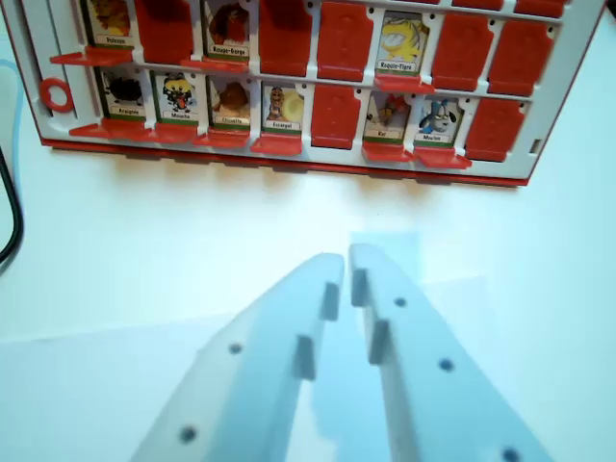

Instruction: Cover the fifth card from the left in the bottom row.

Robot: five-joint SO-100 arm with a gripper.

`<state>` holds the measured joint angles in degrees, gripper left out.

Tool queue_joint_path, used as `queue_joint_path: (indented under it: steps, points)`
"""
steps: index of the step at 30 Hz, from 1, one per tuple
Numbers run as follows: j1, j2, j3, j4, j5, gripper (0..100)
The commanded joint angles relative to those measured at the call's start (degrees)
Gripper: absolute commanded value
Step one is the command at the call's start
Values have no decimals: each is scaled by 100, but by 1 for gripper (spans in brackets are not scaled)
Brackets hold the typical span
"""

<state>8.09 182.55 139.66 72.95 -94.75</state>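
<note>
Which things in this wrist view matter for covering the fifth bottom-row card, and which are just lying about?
Job:
- gripper, jaws nearly shut, holding nothing
- game board
- fifth bottom-row slot, its red flap already up

Lying about:
- black cable at the wrist view's left
- red ring on the board's left edge
- white table

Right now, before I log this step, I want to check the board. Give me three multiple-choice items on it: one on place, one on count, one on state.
1. The snail card in the bottom row is: A first from the left; B fourth from the left; C last.
2. Pictures showing in the bottom row: A three; B six; C eight.
3. The fifth slot from the left in the bottom row: A shows a picture; B is covered in red; C is bare white.

Answers:
1. B, three cards lie to its left.
2. B, six pictures show beside two red slots.
3. B, only red shows there.
</note>
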Motion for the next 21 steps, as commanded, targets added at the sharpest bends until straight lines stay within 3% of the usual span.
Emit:
queue_joint_path:
  steps: [1, 4, 21]
  points:
    - [9, 492, -888, 1063, -35, 0]
    - [-53, 492, -1187, 1266, 26, 0]
    - [-62, 492, -1450, 1433, -18, 0]
